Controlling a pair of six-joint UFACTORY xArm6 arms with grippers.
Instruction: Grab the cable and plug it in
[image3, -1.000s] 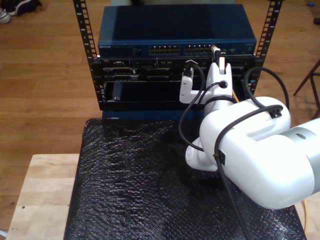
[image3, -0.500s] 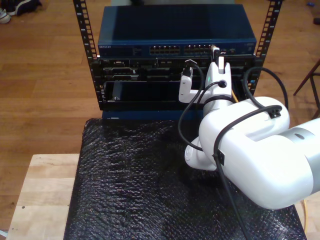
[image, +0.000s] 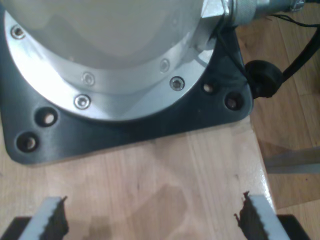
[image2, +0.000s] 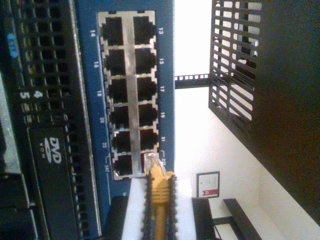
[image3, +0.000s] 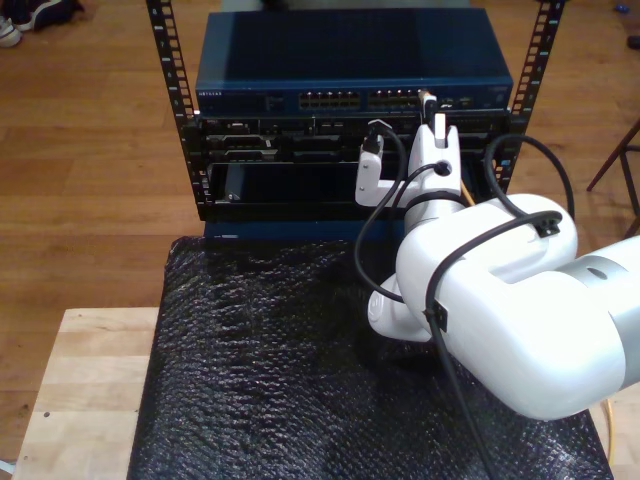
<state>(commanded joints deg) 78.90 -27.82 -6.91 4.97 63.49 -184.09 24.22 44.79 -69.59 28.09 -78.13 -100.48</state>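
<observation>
Yellow-orange cable sits clamped in my second gripper, its clear plug touching the blue network switch by port 24; the plug's seating is hidden. "DVD" marks a drive. My first gripper gapes over wood.

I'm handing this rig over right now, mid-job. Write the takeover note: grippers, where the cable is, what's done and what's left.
My second gripper is shut on the cable, just behind its clear plug.
The plug tip sits at the mouth of a port at the end of the blue switch port block, by the 23/24 labels; whether it has entered cannot be told.
My first gripper is open with nothing between its jaws, over a wooden surface beside an arm base plate.
Done: cable grabbed and brought to the switch.
Left: push the plug fully in, then release.
</observation>
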